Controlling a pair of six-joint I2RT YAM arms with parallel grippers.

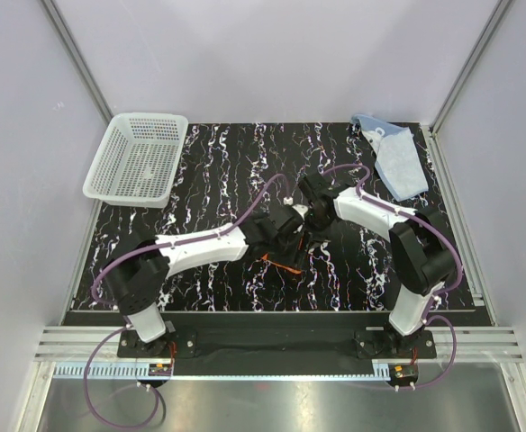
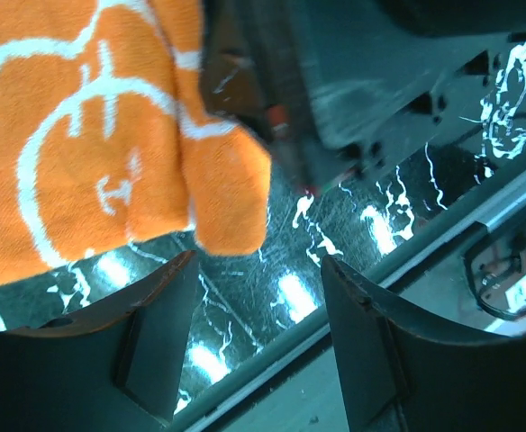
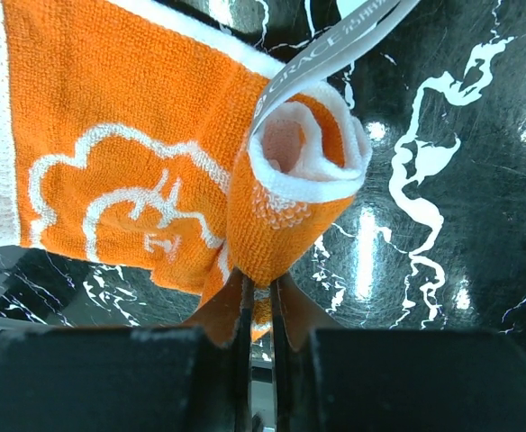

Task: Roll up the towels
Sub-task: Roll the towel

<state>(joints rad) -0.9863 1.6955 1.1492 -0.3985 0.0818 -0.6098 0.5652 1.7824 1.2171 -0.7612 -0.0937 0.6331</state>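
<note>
The orange towel with white cartoon prints hangs partly rolled, one end curled into a tube. My right gripper is shut on the lower edge of that roll. In the left wrist view the orange towel fills the upper left, and my left gripper stands open just below it with nothing between its fingers. From above, both grippers meet mid-table and only a sliver of the orange towel shows under them. The light blue towel lies crumpled at the back right corner, far from both grippers.
A white mesh basket sits at the back left, partly over the edge of the black marbled mat. A white label sticks out of the orange roll. The table's metal front rail runs close in front of the left gripper.
</note>
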